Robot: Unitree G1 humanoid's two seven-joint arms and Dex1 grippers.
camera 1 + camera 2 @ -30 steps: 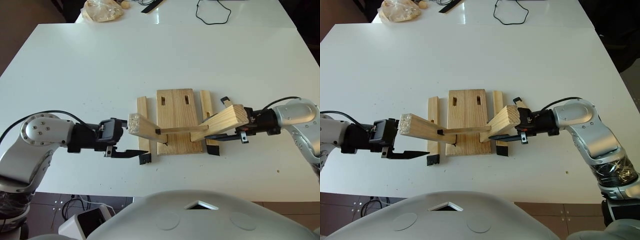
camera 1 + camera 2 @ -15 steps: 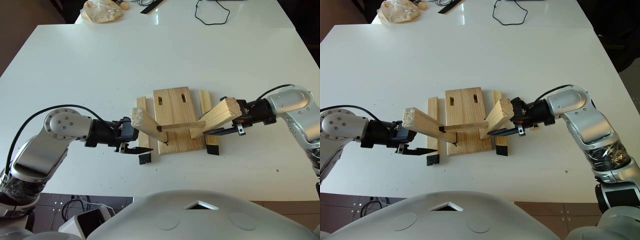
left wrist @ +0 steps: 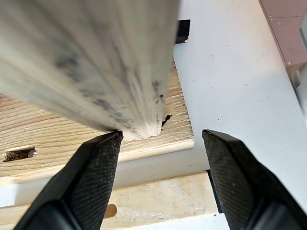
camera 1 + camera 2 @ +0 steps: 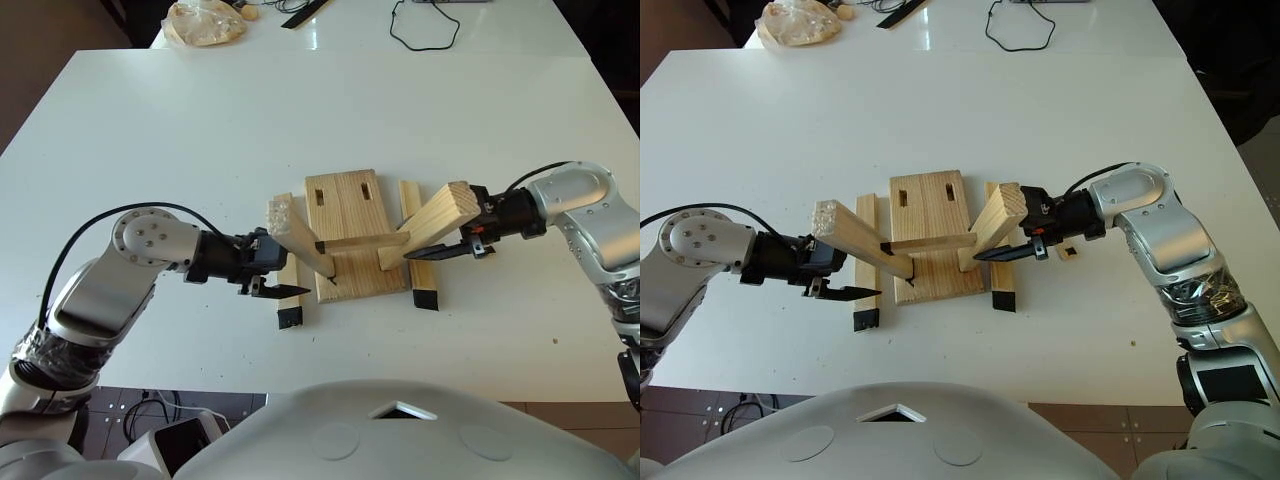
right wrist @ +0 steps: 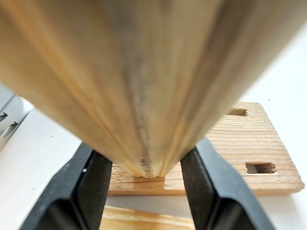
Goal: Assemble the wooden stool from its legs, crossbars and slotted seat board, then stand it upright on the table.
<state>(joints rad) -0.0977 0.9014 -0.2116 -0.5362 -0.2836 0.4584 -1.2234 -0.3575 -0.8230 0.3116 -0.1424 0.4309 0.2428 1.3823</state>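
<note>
Middle of seat board is partly covered by left leg, right leg and crossbar. Whether leg feet are seated in the seat board can't be told. In wrist views both legs are blurred and cropped.

A wooden leg looms in the foreground, its far end between the spread black fingers of the left pincer, touching one only. Beyond lies the slotted seat board on the white surface, another wooden piece just beside its edge.
</note>
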